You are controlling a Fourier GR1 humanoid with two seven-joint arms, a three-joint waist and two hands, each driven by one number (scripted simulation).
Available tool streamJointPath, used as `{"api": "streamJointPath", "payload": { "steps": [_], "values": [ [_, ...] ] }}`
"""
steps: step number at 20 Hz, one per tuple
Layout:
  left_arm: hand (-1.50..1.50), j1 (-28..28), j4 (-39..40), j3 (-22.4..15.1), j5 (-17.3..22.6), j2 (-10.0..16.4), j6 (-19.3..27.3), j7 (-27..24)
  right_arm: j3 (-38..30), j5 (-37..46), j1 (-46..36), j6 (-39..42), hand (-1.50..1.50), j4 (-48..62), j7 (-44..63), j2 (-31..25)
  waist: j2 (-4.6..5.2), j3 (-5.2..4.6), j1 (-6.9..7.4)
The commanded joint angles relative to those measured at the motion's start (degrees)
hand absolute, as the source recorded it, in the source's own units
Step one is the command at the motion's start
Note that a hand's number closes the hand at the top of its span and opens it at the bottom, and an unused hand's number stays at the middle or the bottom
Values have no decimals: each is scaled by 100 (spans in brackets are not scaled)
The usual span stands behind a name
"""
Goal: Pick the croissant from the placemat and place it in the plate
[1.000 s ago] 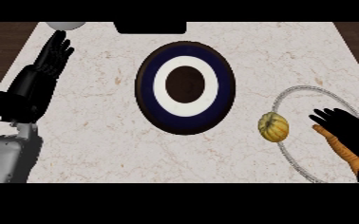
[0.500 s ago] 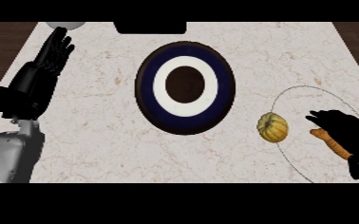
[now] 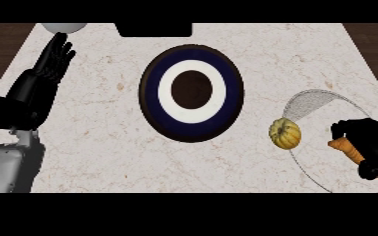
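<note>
Croissant point(image 3: 285, 133) on placemat point(image 3: 310, 102), apart from plate point(image 3: 151, 94). Right hand point(image 3: 359, 131) over it; open or curled, cannot tell. Left hand point(image 3: 52, 65) rests open at left edge. Risk: hand knocks croissant away.

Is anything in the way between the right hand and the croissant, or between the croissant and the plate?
Yes, a small yellow squash. Nothing lies between the right hand and the croissant, but the squash lies between croissant and plate. The orange object by the hand is the croissant.
</note>
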Motion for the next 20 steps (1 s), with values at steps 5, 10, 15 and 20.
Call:
{"api": "streamJointPath", "payload": {
  "steps": [5, 10, 15, 20],
  "values": [
    [0, 248, -6, 295, 24, 131, 98, -3, -1633, -1065, 1075, -825, 150, -83, 2082, 1385, -46, 82, -424],
    [0, 297, -104, 161, 11, 83, -8, -43, -1482, -1067, 1758, -1196, 150, -1586, 2218, 2058, -39, 67, -267],
    [0, 312, -100, 48, -56, -5, 2, -65, -1202, -1457, 2021, -1127, 150, -2969, 1727, 2398, -33, 69, -213],
    [0, 254, -173, 85, 5, 30, -40, -5, -617, -1952, 2029, -1011, 150, -4152, 1443, 2972, -45, 69, -132]
  ]
}}
